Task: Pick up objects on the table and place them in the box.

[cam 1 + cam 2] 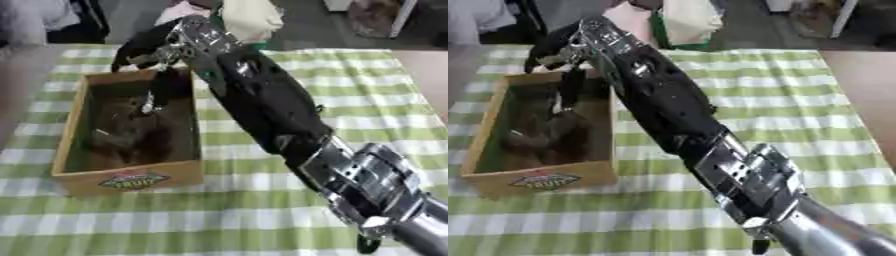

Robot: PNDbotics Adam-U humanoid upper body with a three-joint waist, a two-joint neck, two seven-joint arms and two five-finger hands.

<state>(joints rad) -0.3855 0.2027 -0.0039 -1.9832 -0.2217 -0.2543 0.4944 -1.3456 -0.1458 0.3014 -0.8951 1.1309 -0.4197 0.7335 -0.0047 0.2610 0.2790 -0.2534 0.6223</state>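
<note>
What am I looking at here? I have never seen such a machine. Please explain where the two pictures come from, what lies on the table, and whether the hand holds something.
This is the upper body of a human-shaped robot that a person steers. Both pictures come from a double camera in its head, looking down, so they show nearly the same thing.

The long black and silver limb crossing the picture is its right arm. The right hand hangs over the far end of a wooden box that stands on a green and white checked cloth. Inside the box lie dark things I cannot make out. Whether the hand holds anything, I cannot tell: the fingers are blurred. The left hand is not visible. The job is to put things into this box.
</note>
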